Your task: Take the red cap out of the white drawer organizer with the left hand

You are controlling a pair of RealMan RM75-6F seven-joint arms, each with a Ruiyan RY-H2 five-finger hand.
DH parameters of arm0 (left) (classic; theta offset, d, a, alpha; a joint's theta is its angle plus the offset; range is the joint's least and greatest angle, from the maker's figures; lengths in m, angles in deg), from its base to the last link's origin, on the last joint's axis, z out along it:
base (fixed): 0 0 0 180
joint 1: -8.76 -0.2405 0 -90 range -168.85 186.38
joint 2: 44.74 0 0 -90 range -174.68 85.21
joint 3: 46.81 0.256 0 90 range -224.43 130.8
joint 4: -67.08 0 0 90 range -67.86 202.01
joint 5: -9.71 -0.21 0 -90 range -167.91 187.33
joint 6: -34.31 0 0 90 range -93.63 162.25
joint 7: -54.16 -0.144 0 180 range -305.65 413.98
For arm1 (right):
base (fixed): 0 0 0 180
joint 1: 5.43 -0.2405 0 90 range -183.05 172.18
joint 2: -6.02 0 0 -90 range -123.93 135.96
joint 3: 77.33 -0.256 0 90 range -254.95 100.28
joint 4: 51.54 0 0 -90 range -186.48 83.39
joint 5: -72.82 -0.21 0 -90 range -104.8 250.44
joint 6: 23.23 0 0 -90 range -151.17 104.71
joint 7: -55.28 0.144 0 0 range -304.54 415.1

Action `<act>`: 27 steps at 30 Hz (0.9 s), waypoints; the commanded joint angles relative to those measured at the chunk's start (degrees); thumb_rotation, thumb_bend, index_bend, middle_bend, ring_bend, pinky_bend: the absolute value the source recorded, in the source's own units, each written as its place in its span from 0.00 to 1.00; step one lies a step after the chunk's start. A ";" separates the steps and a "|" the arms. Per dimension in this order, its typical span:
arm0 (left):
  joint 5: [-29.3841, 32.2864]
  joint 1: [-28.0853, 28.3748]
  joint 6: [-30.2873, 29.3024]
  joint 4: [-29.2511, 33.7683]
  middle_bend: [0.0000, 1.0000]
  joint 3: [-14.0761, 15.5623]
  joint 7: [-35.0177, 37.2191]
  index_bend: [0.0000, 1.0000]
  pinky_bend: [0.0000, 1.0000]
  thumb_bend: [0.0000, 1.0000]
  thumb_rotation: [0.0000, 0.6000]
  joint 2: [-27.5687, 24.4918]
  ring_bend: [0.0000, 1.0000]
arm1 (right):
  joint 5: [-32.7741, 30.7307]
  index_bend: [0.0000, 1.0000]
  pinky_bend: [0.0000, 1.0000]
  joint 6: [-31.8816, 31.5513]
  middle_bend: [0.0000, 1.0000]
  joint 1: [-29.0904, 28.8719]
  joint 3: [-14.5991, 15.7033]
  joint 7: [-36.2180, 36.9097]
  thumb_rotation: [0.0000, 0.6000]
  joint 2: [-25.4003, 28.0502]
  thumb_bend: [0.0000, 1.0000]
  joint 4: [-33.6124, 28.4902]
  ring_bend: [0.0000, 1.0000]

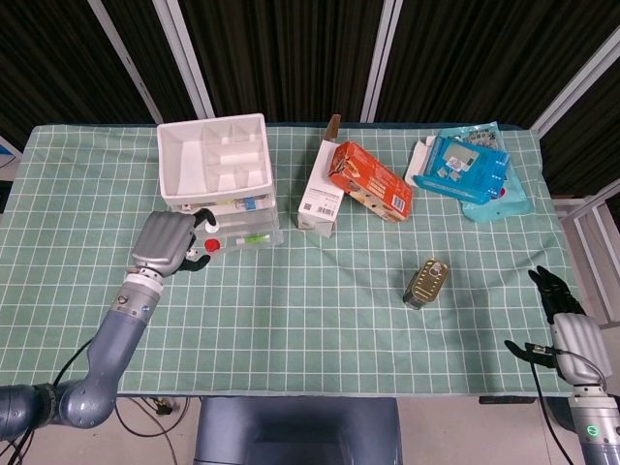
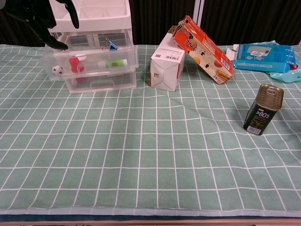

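Now, at the frame's left, the left hand [image 1: 167, 242] hovers beside the white drawer organizer [image 1: 215, 165], fingers [image 2: 70, 9] apart and empty. Its open drawer holds the red cap [image 2: 75, 64]. Lower right, the right hand [image 1: 572, 329] rests, fingers spread.

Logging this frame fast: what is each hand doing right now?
Left hand: open, holding nothing, above the pulled-out drawer.
Right hand: open, empty, at the table edge.

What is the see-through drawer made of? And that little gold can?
The pulled-out drawer looks like clear, glossy plastic: the red cap shows through its front wall. The can looks like metal: its gold top shines, with a dark printed label below.
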 commanded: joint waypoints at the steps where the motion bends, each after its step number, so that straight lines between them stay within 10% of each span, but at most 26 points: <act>1: 1.17 4.27 7.60 -4.21 1.00 1.83 -3.28 0.38 1.00 0.19 1.00 -4.09 1.00 | -0.02 0.00 0.22 0.01 0.00 0.00 -0.01 0.05 1.00 0.00 0.07 0.02 0.00; 27: -17.59 7.54 24.38 -18.37 1.00 6.82 9.52 0.41 1.00 0.16 1.00 -4.61 1.00 | -0.31 0.00 0.22 0.20 0.00 -0.03 -0.12 0.25 1.00 -0.01 0.07 0.00 0.00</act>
